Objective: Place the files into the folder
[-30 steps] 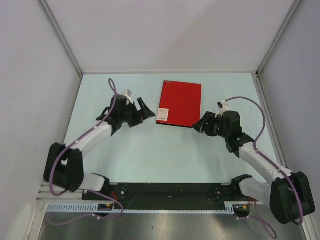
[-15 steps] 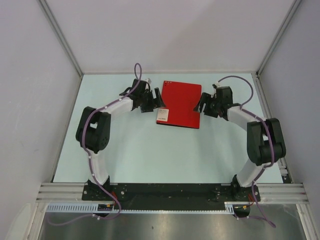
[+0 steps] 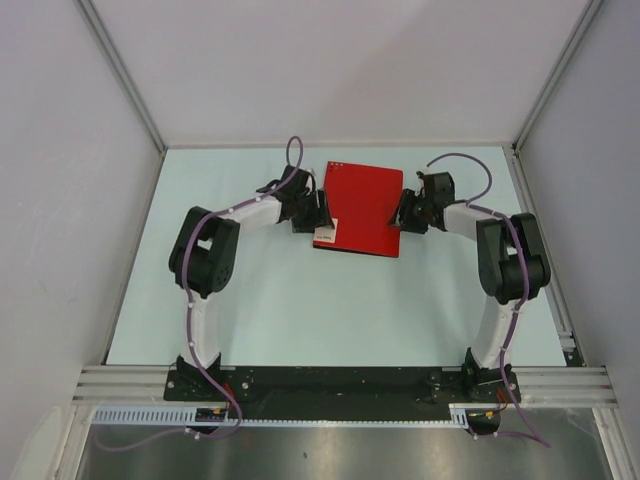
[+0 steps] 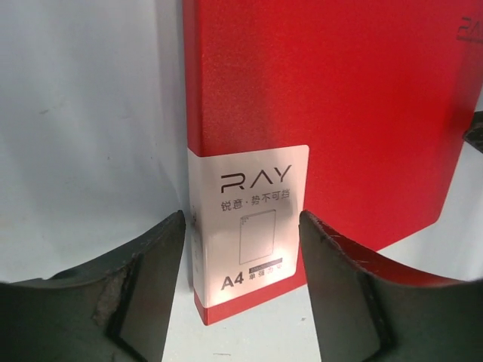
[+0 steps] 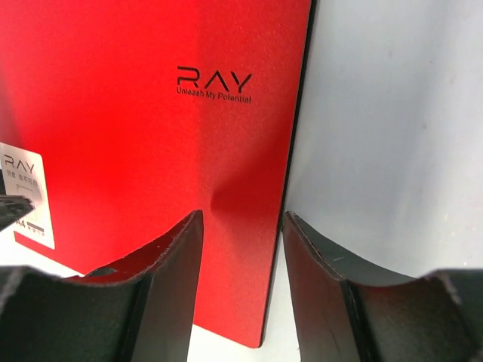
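The red folder (image 3: 362, 205) lies closed and flat on the table at the back middle, with its white label (image 3: 326, 232) at the near left corner. My left gripper (image 3: 318, 212) is open at the folder's left edge. In the left wrist view its jaws (image 4: 241, 219) straddle the labelled spine (image 4: 253, 226) without closing on it. My right gripper (image 3: 403, 213) is open at the folder's right edge. In the right wrist view its jaws (image 5: 241, 217) straddle that edge of the red cover (image 5: 151, 113). The files are not in view.
The pale table (image 3: 300, 300) is enclosed by grey walls on the left, back and right, with metal posts (image 3: 120, 75) at the corners. A black and metal rail (image 3: 340, 385) carrying the arm bases runs along the near edge.
Both arms have come down toward the table. The left gripper has come in to the folder's left edge and the right gripper to its right edge. The folder has not moved.
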`<state>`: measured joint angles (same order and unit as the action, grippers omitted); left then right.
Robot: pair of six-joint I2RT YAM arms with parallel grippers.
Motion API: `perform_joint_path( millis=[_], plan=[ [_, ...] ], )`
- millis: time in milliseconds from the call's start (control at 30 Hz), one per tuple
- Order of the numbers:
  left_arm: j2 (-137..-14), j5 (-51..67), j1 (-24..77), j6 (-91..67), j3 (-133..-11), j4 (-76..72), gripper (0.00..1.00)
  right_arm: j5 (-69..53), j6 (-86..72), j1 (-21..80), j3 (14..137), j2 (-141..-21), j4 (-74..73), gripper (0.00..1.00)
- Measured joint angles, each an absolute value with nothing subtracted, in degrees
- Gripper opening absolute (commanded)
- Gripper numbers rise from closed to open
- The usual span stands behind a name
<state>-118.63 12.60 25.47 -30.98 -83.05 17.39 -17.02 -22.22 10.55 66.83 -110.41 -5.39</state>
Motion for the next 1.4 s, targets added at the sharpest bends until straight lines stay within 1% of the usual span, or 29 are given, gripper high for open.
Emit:
perform_joint_path(
  millis=[167,200,267,367,500,633,833,967,1100,1233,1400],
  plan=[
    [-118.98,12.4,25.58,-31.0,-81.91,16.19,0.52,-15.11,-21.45,11.33,67.55,-110.93,-5.96,0.38],
    [-118.65,12.32,25.54,-31.05,-81.14,15.44,0.49,-14.37,-21.26,11.57,67.64,-110.93,-6.22,0.35],
    [-117.56,12.08,25.5,-31.16,-79.05,13.8,0.47,-12.67,-20.75,12.25,67.94,-110.93,-6.92,0.3],
    [-115.13,12.01,25.56,-31.68,-74.87,11.79,0.43,-9.47,-20.69,13.72,68.07,-110.85,-7.84,0.28],
    [-110.48,12.08,25.89,-33.1,-68.07,10.28,0.4,-6.04,-21.34,16.53,66.02,-108.95,-8.16,0.28],
    [-103.9,12.27,26.7,-34.54,-58.98,8.43,0.4,-4.05,-23.07,20.29,58.28,-102.3,-9.15,0.28],
    [-92.84,12.08,29.41,-36.51,-45.28,5.54,0.4,-1.32,-27.7,28.23,43.79,-88.44,-11.29,0.29],
    [-84.23,10.07,34.5,-39.16,-36.93,5.54,0.39,1.83,-31.18,35.59,36.12,-78.67,-15.42,0.31],
    [-74.85,7.18,42.06,-43.79,-29.23,6.9,0.38,3.92,-34.24,42.76,30.72,-69.97,-20.49,0.32],
    [-67.61,4.27,48.71,-49.1,-24.64,9.61,0.38,6.7,-37.06,48.47,28.71,-66.11,-23.24,0.32],
    [-64.2,2.09,51.22,-52.64,-23.03,11.9,0.35,8.62,-39.48,51.51,28.27,-65.54,-23.33,0.32]
  ],
)
